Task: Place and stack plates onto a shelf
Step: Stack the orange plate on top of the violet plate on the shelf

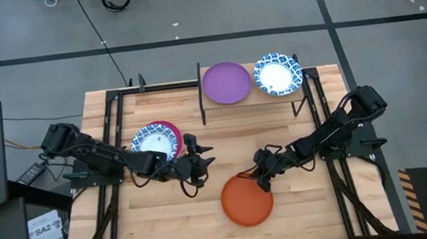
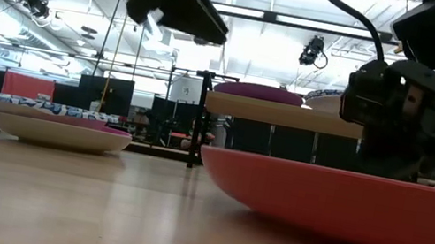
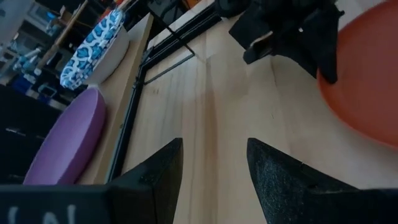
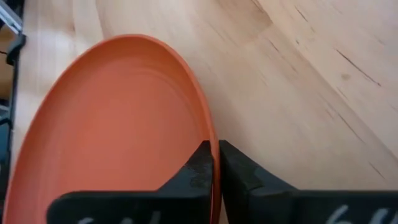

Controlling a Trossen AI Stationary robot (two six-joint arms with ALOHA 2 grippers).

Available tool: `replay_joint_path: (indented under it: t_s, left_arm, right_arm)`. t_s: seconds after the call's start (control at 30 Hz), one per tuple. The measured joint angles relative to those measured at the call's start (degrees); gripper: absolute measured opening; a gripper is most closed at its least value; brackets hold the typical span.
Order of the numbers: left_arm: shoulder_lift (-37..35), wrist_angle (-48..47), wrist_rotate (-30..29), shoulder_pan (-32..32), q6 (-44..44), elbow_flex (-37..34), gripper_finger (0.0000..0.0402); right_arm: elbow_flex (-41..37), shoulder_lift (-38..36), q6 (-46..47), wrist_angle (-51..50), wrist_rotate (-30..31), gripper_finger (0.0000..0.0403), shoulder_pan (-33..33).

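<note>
Orange plate (image 4: 112, 124): flat on the bench (image 1: 176, 219), its rim pinched between my right fingers (image 4: 214, 171), one inside the lip and one outside.
Right fingers: pressed onto that rim at the plate's edge nearest the shelf.
Left fingers (image 3: 214, 180): part open, nothing between them, above bare bench just beside the stacked plates and pointing toward my right arm.
Stack by left fingers: blue-rimmed plate (image 1: 152, 140) nested on the magenta plate (image 1: 173, 130).
Shelf (image 1: 251, 98): beyond both sets of fingers; purple plate (image 1: 226, 82) and second blue-rimmed plate (image 1: 277, 74) rest side by side on it.
</note>
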Motion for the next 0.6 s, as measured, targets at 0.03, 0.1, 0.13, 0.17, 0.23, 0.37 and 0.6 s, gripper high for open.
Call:
replay_joint_path:
  t_s: [0.03, 0.1, 0.13, 0.17, 0.23, 0.37, 0.6]
  left_arm:
    - [-0.55, -0.42, -0.25, -0.46, -0.31, -0.04, 0.0185]
    - [-1.53, -0.58, -0.31, -1.21, -1.07, -0.04, 0.0185]
    - [-2.34, -1.59, -0.28, -1.73, -1.56, -0.04, 0.0185]
    - [-3.31, -2.38, -0.30, -2.24, -2.24, -0.04, 0.0185]
    - [-5.43, -3.21, -0.30, -3.07, -3.93, -0.03, 0.0185]
    - [-10.56, -9.09, -0.32, -4.91, -7.73, -0.02, 0.0185]
    - [-21.39, -26.63, -0.25, -8.15, -19.03, -0.02, 0.0185]
  right_arm:
    - [0.00, 0.00, -0.17, 0.47, -0.02, 0.0019, 0.01]
    - [-0.02, 0.00, -0.19, 0.76, -0.02, 0.0017, 0.01]
    - [-0.07, 0.00, -0.23, 1.05, -0.02, 0.0016, 0.01]
    - [-0.07, 0.00, -0.21, 1.35, -0.02, 0.0016, 0.01]
    - [-0.07, 0.00, 0.33, 1.63, 0.06, 0.0017, 0.01]
    - [0.82, 0.02, 1.04, 1.81, 0.46, 0.0017, -0.12]
    - [5.14, 0.02, 0.54, 2.12, 0.44, 0.0017, -1.07]
